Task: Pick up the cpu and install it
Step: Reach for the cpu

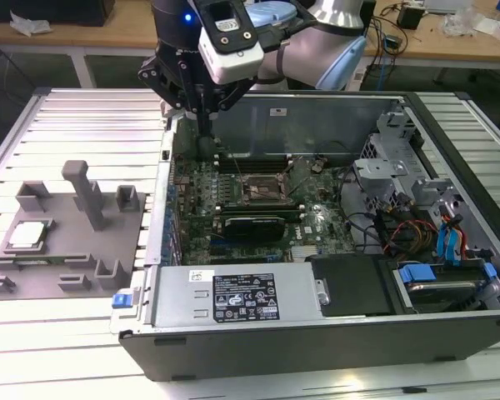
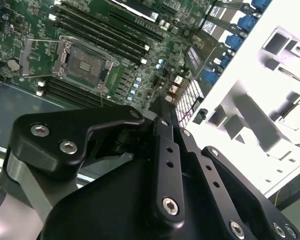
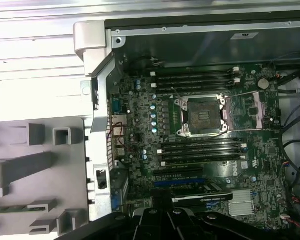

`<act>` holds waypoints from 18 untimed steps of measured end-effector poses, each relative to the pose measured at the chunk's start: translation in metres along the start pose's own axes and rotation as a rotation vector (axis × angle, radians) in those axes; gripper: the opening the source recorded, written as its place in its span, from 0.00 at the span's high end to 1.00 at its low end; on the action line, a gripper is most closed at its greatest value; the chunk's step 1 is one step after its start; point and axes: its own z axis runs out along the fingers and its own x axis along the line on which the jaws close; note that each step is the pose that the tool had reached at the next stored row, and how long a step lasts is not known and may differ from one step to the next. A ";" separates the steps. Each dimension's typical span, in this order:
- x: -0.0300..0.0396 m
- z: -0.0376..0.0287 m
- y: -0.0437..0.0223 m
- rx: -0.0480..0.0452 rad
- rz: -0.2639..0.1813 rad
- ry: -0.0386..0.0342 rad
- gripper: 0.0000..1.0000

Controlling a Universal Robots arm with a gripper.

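The cpu [image 1: 27, 235], a small square chip with a shiny pale top, lies flat in a recess of the grey fixture [image 1: 67, 250] at the exterior view's left. My gripper [image 1: 204, 133] hangs over the far left corner of the open computer case, well away from the chip, with its black fingers shut on nothing. The fingers come together to a point [image 2: 161, 102] in the second wrist view. The dark motherboard socket [image 1: 265, 190] [image 3: 200, 116] [image 2: 87, 60] sits in the middle of the green board, its centre bare.
The case's metal walls [image 1: 162, 208] ring the motherboard. Memory slots [image 3: 197, 80] flank the socket. A power supply [image 1: 242, 296] lies along the near side, with drive bays and cables [image 1: 417, 225] at the exterior view's right. Grey posts [image 1: 87, 196] stand up from the fixture.
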 end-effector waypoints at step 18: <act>0.0267 -0.0007 -0.0020 0.0000 0.000 -0.0001 0.89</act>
